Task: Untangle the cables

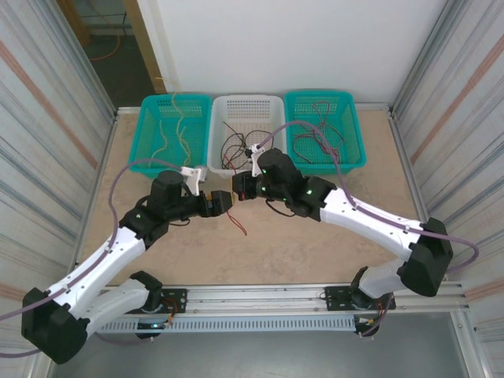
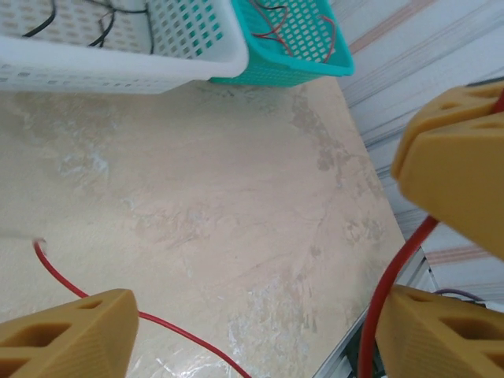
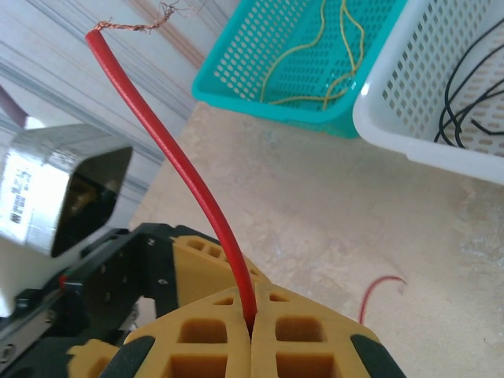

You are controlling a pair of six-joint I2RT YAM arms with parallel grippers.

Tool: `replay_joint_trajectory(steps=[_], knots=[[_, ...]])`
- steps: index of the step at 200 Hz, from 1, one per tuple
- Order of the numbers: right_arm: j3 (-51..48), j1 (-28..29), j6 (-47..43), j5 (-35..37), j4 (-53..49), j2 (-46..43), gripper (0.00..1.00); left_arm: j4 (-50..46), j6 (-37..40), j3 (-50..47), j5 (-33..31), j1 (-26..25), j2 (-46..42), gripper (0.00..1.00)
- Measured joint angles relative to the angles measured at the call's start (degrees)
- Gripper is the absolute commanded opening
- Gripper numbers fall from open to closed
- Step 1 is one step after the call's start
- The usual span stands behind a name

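My right gripper (image 3: 252, 321) is shut on a red cable (image 3: 181, 165), whose bare copper end sticks up past the jaws. Over the table's middle, my left gripper (image 1: 223, 201) meets my right gripper (image 1: 241, 189) tip to tip. My left gripper (image 2: 260, 335) stands open. The red cable (image 2: 390, 283) runs down from the right gripper's fingers (image 2: 457, 173), close along the inner face of my left gripper's right-hand finger (image 2: 441, 331). The cable's tail (image 1: 239, 224) hangs down above the table. Its far end (image 2: 94, 291) curves in the air above the tabletop.
Three baskets line the far edge. A teal basket (image 1: 175, 130) holds yellow cables, a white basket (image 1: 246, 126) holds black cables, and another teal basket (image 1: 324, 130) holds reddish cables. Corrugated walls close in both sides. A metal rail (image 1: 260, 299) runs along the near edge.
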Motion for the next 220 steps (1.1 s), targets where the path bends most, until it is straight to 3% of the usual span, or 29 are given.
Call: replay_joint_trajectory(steps=[21,40,53,92,101,119,143,171,220], knots=[[-0.76,-0.07,0.15,0.17,-0.02,-1.99,0.0,1.57,0.28,0.44,0.76,-1.73,0.83,0.64],[-0.85,-0.11,0.2,0.17,-0.07,-2.49,0.0,2.21,1.16,1.55,1.31,-3.96,3.63,0.36],[-0.85,-0.22,0.22,0.2,-0.07,-2.49,0.0,2.12,1.64,2.47,1.22,-5.35,5.95,0.22],[-0.96,-1.2,0.2,0.17,-0.31,-3.08,0.01,1.7,2.69,4.22,1.07,-6.95,8.13,0.05],[-1.03,-1.7,0.22,0.02,-0.31,-3.5,0.08,1.42,2.99,5.07,1.01,-6.95,8.13,0.03],[-1.07,-2.69,0.59,-0.17,-0.68,-4.74,0.43,1.05,3.04,7.32,0.94,-6.95,8.13,0.0],[-1.29,-2.84,0.0,-0.24,-2.21,-6.82,0.69,0.76,3.37,10.47,0.98,-6.8,8.02,0.0],[-1.6,-2.56,-0.81,-0.24,-4.04,-8.59,0.73,0.66,2.97,11.61,2.29,-4.0,7.13,0.0],[-1.7,1.33,-3.34,-0.96,-6.49,-8.26,0.69,4.59,-2.08,11.52,9.86,4.92,7.06,0.0]])
